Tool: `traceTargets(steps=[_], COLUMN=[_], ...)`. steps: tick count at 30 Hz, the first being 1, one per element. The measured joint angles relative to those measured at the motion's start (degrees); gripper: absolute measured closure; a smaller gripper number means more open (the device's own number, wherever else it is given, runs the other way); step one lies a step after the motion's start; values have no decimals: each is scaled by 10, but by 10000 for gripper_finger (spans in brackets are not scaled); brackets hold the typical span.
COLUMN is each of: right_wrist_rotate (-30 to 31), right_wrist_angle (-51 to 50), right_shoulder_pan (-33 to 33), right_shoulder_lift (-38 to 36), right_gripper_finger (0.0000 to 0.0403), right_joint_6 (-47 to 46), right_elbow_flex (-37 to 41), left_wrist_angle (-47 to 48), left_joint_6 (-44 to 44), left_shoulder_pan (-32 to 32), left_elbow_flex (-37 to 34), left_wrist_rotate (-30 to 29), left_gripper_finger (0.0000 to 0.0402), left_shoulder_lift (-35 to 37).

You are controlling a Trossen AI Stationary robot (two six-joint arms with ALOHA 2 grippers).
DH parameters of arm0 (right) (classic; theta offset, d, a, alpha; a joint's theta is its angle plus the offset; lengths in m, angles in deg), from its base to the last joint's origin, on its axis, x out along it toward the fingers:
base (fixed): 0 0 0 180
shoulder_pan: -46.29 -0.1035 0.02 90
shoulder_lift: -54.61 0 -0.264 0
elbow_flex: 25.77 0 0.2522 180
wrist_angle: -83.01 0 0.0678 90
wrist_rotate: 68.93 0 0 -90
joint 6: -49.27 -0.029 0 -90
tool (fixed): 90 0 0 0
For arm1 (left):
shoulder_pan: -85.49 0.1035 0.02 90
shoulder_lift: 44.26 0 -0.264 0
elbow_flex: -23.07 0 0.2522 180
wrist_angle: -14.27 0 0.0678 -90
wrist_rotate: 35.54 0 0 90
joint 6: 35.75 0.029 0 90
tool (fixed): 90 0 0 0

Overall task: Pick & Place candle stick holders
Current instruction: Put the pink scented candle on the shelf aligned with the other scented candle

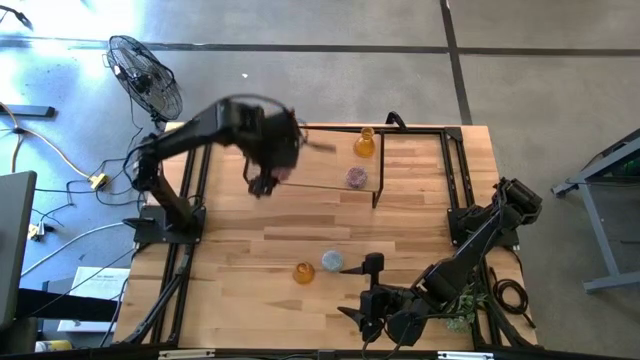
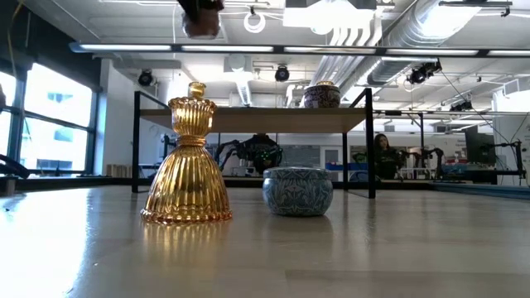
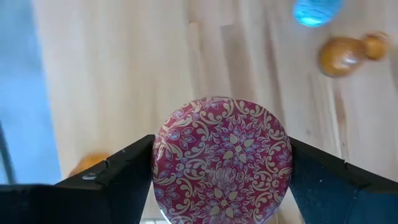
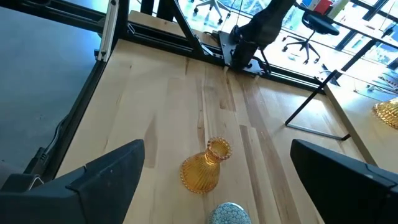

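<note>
My left gripper (image 1: 272, 180) is shut on the pink patterned round holder (image 3: 221, 168), high above the table's far left part, beside a raised shelf (image 1: 330, 186). An amber flask-shaped holder (image 1: 365, 143) and the mauve round holder (image 1: 356, 178) stand on that shelf. A second amber holder (image 1: 303, 272) and the light blue round holder (image 1: 332, 261) stand upright on the table near the front. My right gripper (image 1: 362, 290) is open and empty just right of them; its fingers frame the amber holder (image 4: 205, 165) from a distance. My left gripper pinches the pink holder's round side wall (image 3: 163, 168) between its two fingers, one on each opposite side. The fingers point down from above. The holder is lifted clear of the table, with its round patterned face toward the wrist camera.
The shelf's black frame and legs (image 1: 378, 195) stand across the back middle of the table. A small green plant (image 1: 460, 305) sits by the right arm at the front right. A fan (image 1: 145, 75) stands off the table's far left.
</note>
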Motion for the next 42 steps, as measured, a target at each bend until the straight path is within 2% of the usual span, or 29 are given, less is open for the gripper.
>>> traceTargets(steps=[5, 10, 15, 24, 36, 42], right_wrist_rotate=[0, 0, 0, 0, -4, -4], right_wrist_angle=[0, -1, -5, -5, -6, -9], right_shoulder_pan=[0, 0, 0, 0, 0, 0], right_shoulder_lift=[0, 0, 0, 0, 0, 0], right_gripper_finger=[5, 5, 5, 5, 5, 5], right_joint_6=[0, 0, -4, -15, -15, -15], right_elbow_flex=[0, 0, 0, 0, 0, 0], left_wrist_angle=[-1, -12, -47, -71, -99, -117], left_joint_6=[-2, -2, 18, 33, 37, 44], left_shoulder_pan=[99, 144, 154, 157, 198, 199], left_elbow_flex=[-21, -60, -112, -179, -232, -243], left_wrist_rotate=[70, 109, 132, 132, 129, 126], left_gripper_finger=[94, 94, 94, 94, 94, 94], left_shoulder_lift=[0, 0, 0, 0, 1, 2])
